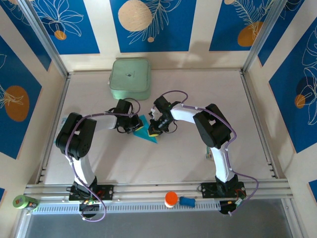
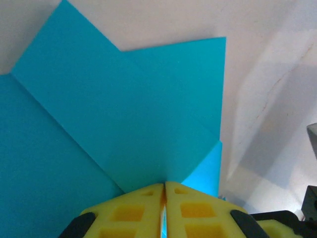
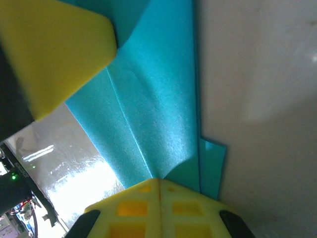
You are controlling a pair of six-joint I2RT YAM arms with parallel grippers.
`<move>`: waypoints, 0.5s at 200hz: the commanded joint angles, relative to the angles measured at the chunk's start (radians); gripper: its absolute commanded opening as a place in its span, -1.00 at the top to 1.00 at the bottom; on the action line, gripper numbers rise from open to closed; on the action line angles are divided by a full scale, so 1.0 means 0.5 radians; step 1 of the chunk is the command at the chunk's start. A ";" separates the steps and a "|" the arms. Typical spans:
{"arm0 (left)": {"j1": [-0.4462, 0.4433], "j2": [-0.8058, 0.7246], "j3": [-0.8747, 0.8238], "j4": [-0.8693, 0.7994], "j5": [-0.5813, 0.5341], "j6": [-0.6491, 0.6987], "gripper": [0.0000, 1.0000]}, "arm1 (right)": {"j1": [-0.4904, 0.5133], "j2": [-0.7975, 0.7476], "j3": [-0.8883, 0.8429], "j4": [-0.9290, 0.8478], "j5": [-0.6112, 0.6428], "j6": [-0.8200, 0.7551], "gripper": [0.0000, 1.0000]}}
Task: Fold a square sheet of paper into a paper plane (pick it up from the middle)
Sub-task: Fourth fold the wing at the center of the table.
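The square sheet of paper (image 1: 147, 133) is cyan-blue and partly folded, and it sits mid-table between my two grippers. In the left wrist view the sheet (image 2: 124, 109) shows layered flaps with diagonal creases. My left gripper (image 2: 164, 186) is closing on its edge, with cyan showing in the slit between the yellow fingers. From above, that gripper (image 1: 133, 126) is at the sheet's left side. My right gripper (image 1: 154, 131) is at its right side. It (image 3: 158, 179) is shut where a crease of the sheet (image 3: 153, 114) runs into the fingertips. A paper plane is out of view.
A pale green box (image 1: 130, 78) stands at the back of the table. A small packet (image 1: 209, 154) lies by the right arm. An orange-capped item (image 1: 171, 199) and a blue one (image 1: 187, 201) rest on the front rail, and a green roll (image 1: 24, 202) sits at front left.
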 commanded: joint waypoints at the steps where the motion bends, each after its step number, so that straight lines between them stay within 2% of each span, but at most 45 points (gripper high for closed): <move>1: -0.006 0.054 0.040 -0.033 -0.088 -0.009 0.78 | -0.003 0.044 -0.041 -0.245 0.093 -0.053 0.92; 43: -0.015 0.075 0.029 -0.144 -0.154 0.009 0.81 | 0.005 -0.046 0.130 -0.163 0.007 -0.035 0.91; 100: -0.035 0.112 0.043 -0.205 -0.179 -0.006 0.81 | 0.023 0.152 0.291 -0.250 0.017 -0.079 0.91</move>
